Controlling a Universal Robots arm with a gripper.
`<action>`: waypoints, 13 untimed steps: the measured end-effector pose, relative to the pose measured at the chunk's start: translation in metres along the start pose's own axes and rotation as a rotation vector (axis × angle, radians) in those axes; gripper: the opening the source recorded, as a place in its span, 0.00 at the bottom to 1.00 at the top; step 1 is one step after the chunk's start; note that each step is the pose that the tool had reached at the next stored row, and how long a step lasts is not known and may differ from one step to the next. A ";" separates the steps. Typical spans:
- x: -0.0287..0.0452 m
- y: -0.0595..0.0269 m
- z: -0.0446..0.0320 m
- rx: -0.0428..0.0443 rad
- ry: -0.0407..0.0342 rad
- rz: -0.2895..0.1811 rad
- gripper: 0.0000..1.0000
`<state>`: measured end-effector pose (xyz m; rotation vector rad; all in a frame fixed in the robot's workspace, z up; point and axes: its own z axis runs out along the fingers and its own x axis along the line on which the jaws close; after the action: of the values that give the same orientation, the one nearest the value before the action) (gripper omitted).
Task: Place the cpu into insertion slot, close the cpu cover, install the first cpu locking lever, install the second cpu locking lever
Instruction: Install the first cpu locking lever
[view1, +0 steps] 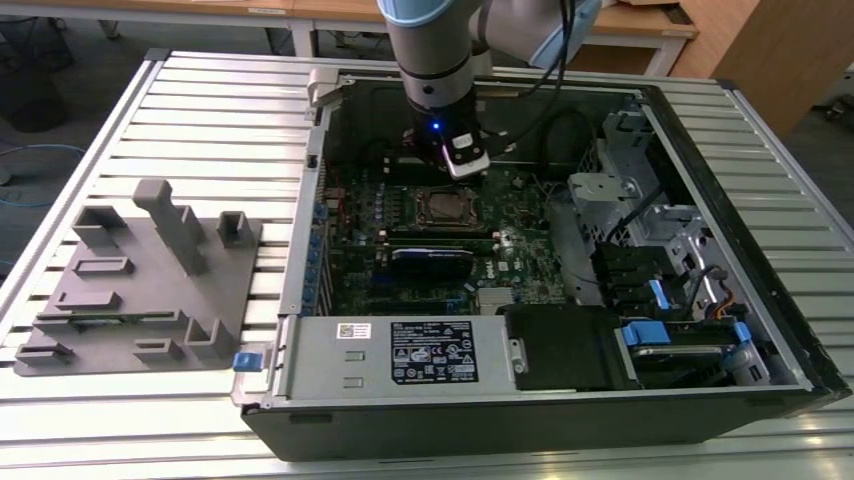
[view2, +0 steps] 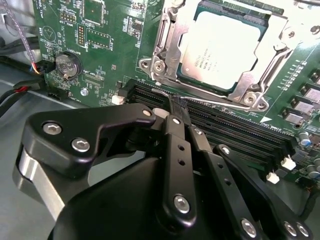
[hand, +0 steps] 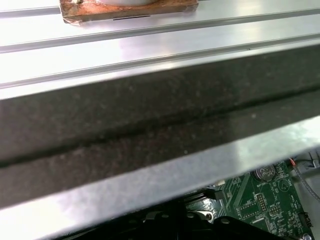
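- Silvery-grey square cpu (view2: 227, 47) sits flat in the insertion slot (view2: 176, 50), the dark-framed square socket on the green motherboard (view2: 107, 45); placing step looks done.
- Thin metal cpu cover (view2: 280, 40) with the big square cut-out lies down around the chip, framing it on all sides in the second wrist view, so the cover reads as closed.
- In the exterior view the same socket (view1: 442, 207) sits mid-board inside the open black computer case (view1: 561, 420), just nearer than the arm's tool.
- Thin bright wire locking lever (view2: 220, 101) runs along the socket edge beside the long black memory slots (view2: 235, 132); cannot tell if it is hooked under its catch or loose.
- A second lever along the opposite side is not clear enough to judge.
- Black gripper (view2: 176, 106): fingers drawn together to a narrow tip, no gap between them that I can see; the tip sits right at that wire lever, whether pinching it or only touching it I cannot tell.
- Exterior view: gripper (view1: 463, 160) hangs over the far part of the board, just beyond the socket.
- Progress judgement: two of four steps finished, lever work is in hand, both levers unconfirmed.
- Grey plastic parts fixture (view1: 147, 280) lies on the ribbed metal table (view1: 200, 90), on the exterior view's left, well apart from the case.
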<state>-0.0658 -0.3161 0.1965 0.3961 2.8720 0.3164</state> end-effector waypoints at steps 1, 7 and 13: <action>0.0000 0.0000 0.0001 -0.0006 -0.0019 0.000 0.11; 0.0001 -0.0001 0.0006 -0.0038 -0.0122 -0.002 0.11; 0.0003 -0.0015 0.0024 -0.0044 -0.0142 -0.003 0.11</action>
<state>-0.0659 -0.3171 0.1937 0.3921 2.8573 0.3181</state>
